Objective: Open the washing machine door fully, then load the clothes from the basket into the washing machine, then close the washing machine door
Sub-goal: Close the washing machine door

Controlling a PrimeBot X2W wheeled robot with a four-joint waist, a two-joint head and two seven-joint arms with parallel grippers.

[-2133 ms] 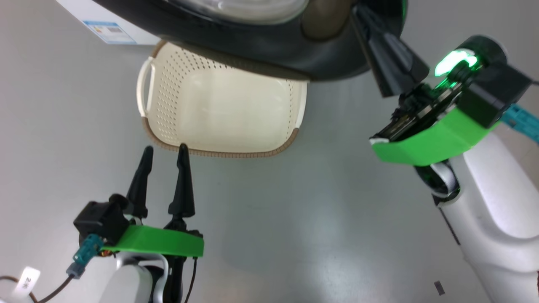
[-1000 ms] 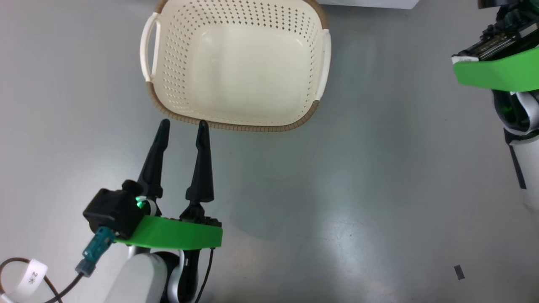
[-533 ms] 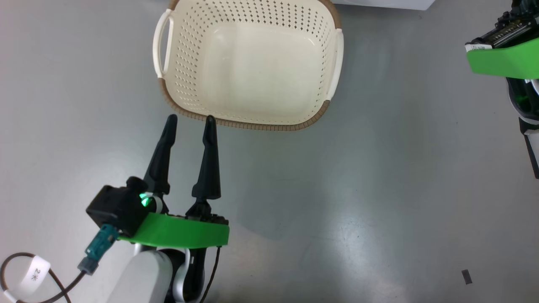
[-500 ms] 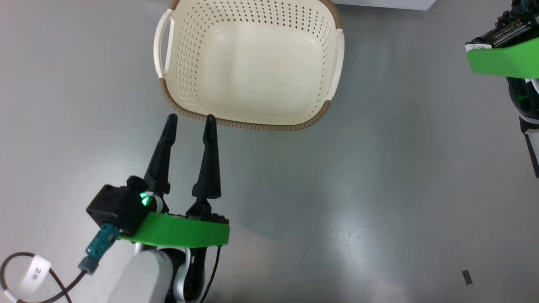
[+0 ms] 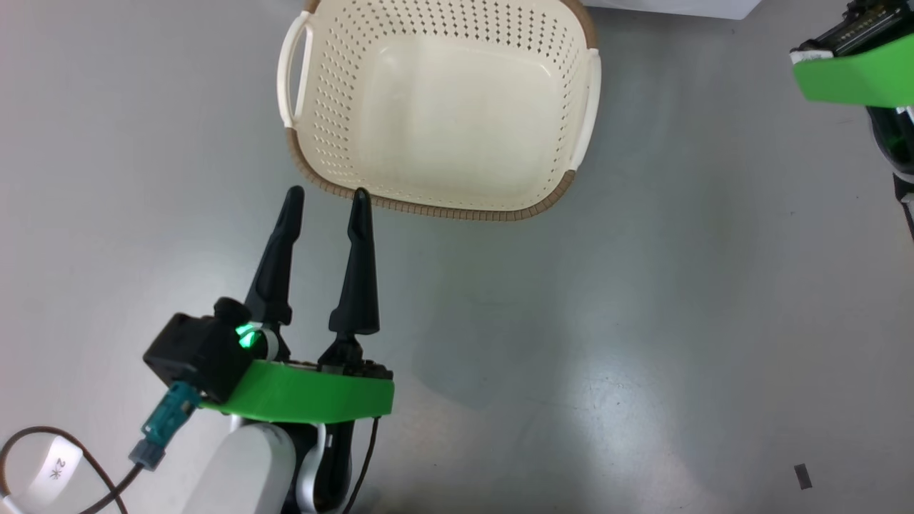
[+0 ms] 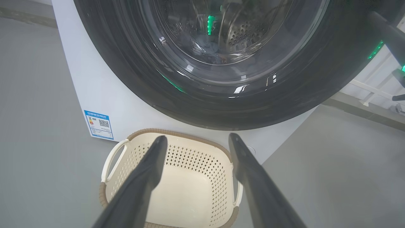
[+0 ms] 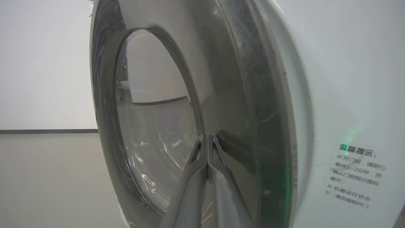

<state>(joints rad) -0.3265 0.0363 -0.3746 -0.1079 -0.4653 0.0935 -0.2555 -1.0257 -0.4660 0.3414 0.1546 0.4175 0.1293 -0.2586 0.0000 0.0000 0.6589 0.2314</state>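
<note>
Basket (image 5: 435, 210), cream, perforated, brown-rimmed, two side handles: standing upright on grey floor (image 5: 643, 321), just in front of the washing machine (image 6: 104, 91) in the left wrist view (image 6: 177, 131); inner walls and bottom plainly on show. Washing machine door (image 6: 221, 107), glossy black ring round a bulging glass window: lying flush against the white front, steel drum visible through the glass; seen edge-on in the right wrist view (image 7: 152, 126). Clothes (image 6: 211, 50): none to be made out in the drum behind the window. Left gripper (image 5: 327, 194): jaws spread wide, holding nothing, hanging over the floor with fingertips at the basket's near rim; pointed toward basket and door in its own wrist view (image 6: 197, 138). Right gripper (image 7: 207, 138): jaws pressed tight together, nothing between them, tips at the door's black face beside the window; touching or merely close, impossible to say. Green wrist cover (image 5: 853, 71) of the right arm: at the upper right of the head view. Blue label sticker (image 6: 98, 124): low on the machine's front, beside the basket's handle. Printed notice (image 7: 354, 177): on the white panel next to the door. Tagged cable (image 5: 53, 464): looping off the left wrist.
</note>
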